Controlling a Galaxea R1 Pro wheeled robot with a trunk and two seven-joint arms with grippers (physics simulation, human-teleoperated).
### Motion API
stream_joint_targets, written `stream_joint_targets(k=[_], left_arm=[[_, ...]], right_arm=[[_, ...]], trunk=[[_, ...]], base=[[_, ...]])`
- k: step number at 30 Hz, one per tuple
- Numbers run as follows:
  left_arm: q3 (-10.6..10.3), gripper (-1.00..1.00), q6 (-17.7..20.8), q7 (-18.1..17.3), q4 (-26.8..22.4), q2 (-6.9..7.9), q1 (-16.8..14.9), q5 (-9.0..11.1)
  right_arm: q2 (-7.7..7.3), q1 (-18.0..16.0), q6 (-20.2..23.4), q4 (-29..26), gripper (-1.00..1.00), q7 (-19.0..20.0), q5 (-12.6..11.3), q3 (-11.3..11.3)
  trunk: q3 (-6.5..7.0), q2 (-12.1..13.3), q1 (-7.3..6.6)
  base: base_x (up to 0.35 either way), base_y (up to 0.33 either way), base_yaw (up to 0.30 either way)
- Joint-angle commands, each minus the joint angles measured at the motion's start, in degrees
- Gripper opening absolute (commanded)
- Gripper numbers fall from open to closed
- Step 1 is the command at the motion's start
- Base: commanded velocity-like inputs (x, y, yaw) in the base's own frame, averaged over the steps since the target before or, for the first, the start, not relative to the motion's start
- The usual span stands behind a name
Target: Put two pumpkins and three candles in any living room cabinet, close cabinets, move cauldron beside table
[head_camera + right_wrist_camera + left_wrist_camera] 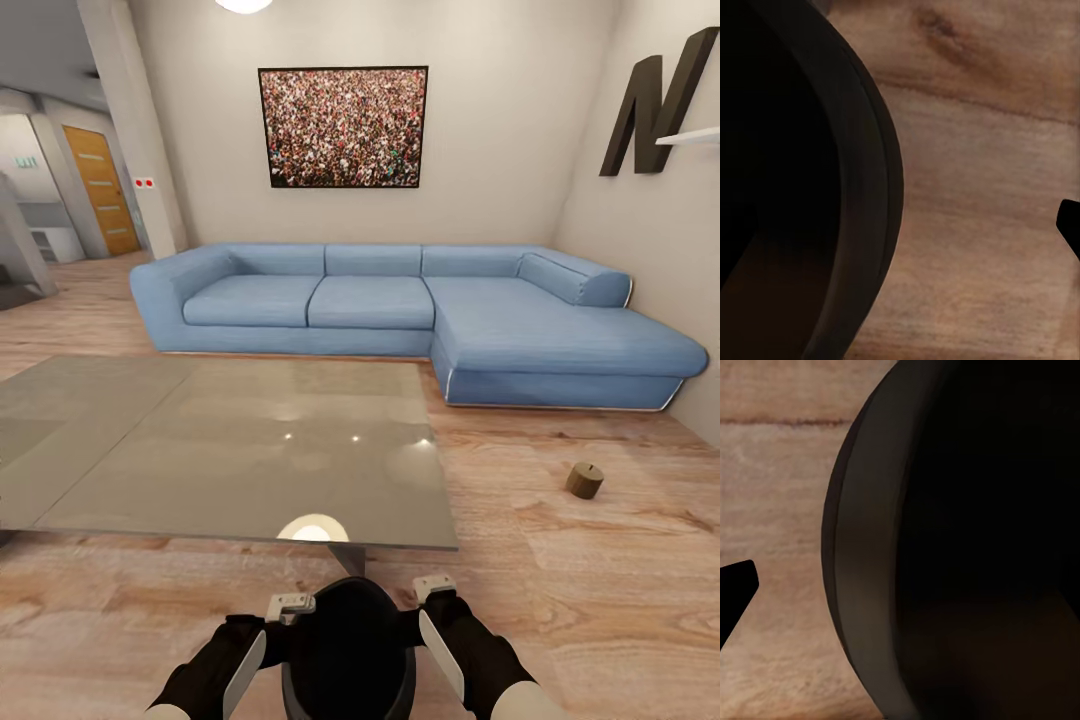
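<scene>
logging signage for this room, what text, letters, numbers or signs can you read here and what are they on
"N": one big dark block letter mounted on the right wall, cut off by the picture's edge, so more may follow.
Small greenish sign on the far left wall: too blurred to read.
Two red marks on a small white plate on the pillar: no legible text.
</scene>
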Motion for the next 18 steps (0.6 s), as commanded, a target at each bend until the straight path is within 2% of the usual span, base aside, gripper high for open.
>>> stream_joint_targets(k=[1,18], left_arm=[[-0.17,1.0,0.31,0.18,-0.08,0.03,-0.01,0.58],[-0.17,1.0,0.25,0.17,-0.08,0.03,-0.01,0.59]], right_arm=[[-0.04,-0.03,0.2,-0.07,1.0,-0.51,-0.61,0.27],[-0.04,-0.03,0.2,-0.07,1.0,-0.5,-0.61,0.28]], trunk=[[-0.06,-0.02,-0.02],[-0.06,-0.02,-0.02]], base=[[-0.083,0.0,0.0],[-0.065,0.0,0.0]])
